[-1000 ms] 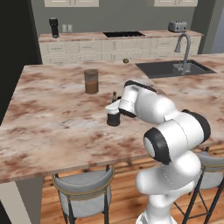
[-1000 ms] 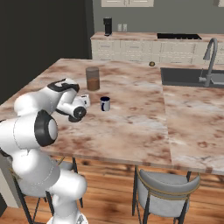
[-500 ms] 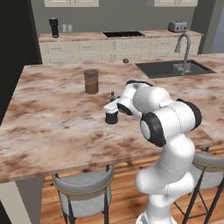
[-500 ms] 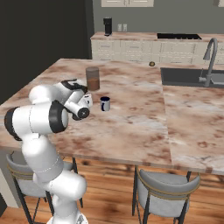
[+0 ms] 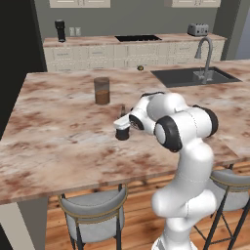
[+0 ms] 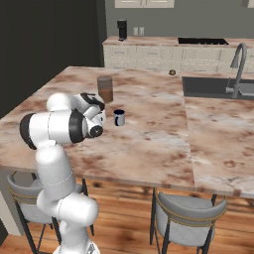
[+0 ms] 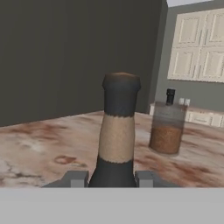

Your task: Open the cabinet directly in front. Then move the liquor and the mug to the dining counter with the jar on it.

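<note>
From my base cameras, two grey stools (image 5: 95, 210) sit nearest me under the near edge of the dining counter (image 5: 58, 141), with wood floor below. The arm bends over that marble slab, and my gripper (image 7: 112, 179) has its jaws clamped on the liquor (image 7: 117, 131): in the hand view the two fingers (image 7: 75, 178) press against either side of the dark bottle just below its tan neck band, with the dark cap rising straight up between them. In the left base view the bottle's dark body (image 5: 122, 133) shows under the hand at the counter surface, though I cannot tell whether it rests on the marble or hangs just above it. In the right base view the mug (image 6: 119, 117) stands on the counter just right of the hand, upright, clear of the gripper. A little farther back stands the jar (image 5: 102, 91), upright, brown in its lower half, apart from both mug and bottle. To the far right the sink (image 5: 195, 76) and its curved faucet (image 5: 205, 56) are set into the counter. Beyond, along the back wall, runs the narrower counter over cream drawers (image 5: 88, 56), with a cooktop (image 5: 136, 37), a dark grinder (image 5: 60, 30) at its left end and a toaster (image 5: 197, 30) at its right.
</note>
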